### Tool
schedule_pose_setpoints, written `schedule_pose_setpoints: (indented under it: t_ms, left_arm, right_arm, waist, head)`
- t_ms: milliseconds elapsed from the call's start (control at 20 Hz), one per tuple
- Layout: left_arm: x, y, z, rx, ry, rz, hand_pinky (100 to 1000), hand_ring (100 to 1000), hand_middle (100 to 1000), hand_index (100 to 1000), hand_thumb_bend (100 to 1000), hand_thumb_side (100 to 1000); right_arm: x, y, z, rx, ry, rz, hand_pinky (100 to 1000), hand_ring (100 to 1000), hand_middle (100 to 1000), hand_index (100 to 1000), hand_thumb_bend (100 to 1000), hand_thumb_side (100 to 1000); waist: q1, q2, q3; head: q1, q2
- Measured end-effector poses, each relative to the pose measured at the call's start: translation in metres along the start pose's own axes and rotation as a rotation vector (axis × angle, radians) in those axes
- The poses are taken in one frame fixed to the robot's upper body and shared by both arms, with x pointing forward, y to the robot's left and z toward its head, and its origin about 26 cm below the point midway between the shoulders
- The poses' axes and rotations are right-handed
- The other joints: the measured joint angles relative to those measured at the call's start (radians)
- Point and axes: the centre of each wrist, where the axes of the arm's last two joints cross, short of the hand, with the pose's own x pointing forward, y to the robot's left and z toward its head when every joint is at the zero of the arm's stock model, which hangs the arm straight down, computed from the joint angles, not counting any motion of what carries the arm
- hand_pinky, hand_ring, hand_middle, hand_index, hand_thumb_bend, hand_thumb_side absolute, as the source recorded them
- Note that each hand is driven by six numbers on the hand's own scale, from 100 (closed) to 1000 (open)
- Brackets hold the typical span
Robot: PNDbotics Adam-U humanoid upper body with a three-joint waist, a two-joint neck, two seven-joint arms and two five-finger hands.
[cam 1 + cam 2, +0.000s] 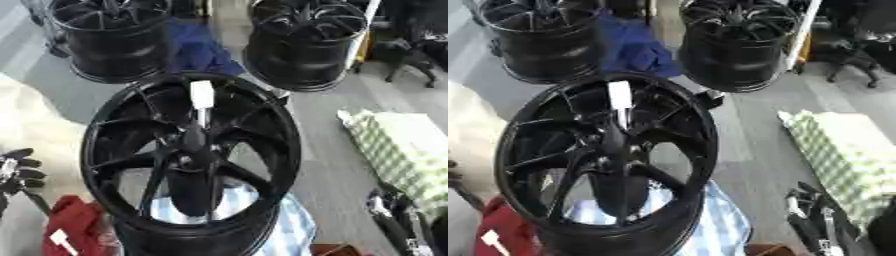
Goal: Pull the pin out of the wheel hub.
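A large black spoked wheel hub (188, 165) stands in the middle of the view, its open face turned up towards me. A pin (202, 95) with a white rectangular top and a thin pale shaft sticks up out of the hub's centre (194, 142). My left hand (19, 172) shows at the left edge, well apart from the hub, its dark fingers relaxed and holding nothing. Low at the right my right hand (811, 220) rests with fingers stretched upward, also clear of the hub. Neither hand touches the pin.
Two more black wheels (112, 37) (306, 42) stand behind, with a blue cloth (199, 50) between them. A green-checked cloth (407, 145) lies at the right, a red object (74, 220) at the lower left. A blue-striped cloth (293, 225) lies under the hub.
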Motion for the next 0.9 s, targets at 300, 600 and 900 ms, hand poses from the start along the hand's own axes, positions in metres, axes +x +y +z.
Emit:
schedule_pose_setpoints:
  t_ms: [300,600,900]
  left_arm:
    - [0.0,0.0,0.0,0.0,-0.001,0.001,588,581,591,790,100,631]
    - [0.002,0.0,0.0,-0.001,-0.005,0.002,588,582,591,790,100,631]
    - [0.002,0.0,0.0,-0.001,-0.002,0.004,588,582,591,790,100,631]
  right_arm:
    - [0.0,0.0,0.0,0.0,0.0,0.0,629,623,619,833,100,485]
    - [0.0,0.0,0.0,0.0,0.0,0.0,630,624,620,834,100,482]
    - [0.016,-0.016,-0.02,0.011,-0.064,0.068,643,634,633,844,100,452]
  waist:
    - [0.001,-0.002,0.003]
    - [0.001,-0.005,0.003]
    - [-0.006,-0.01,0.009]
  head:
    - [0.0,0.0]
    - [0.0,0.0]
    - [0.004,0.0]
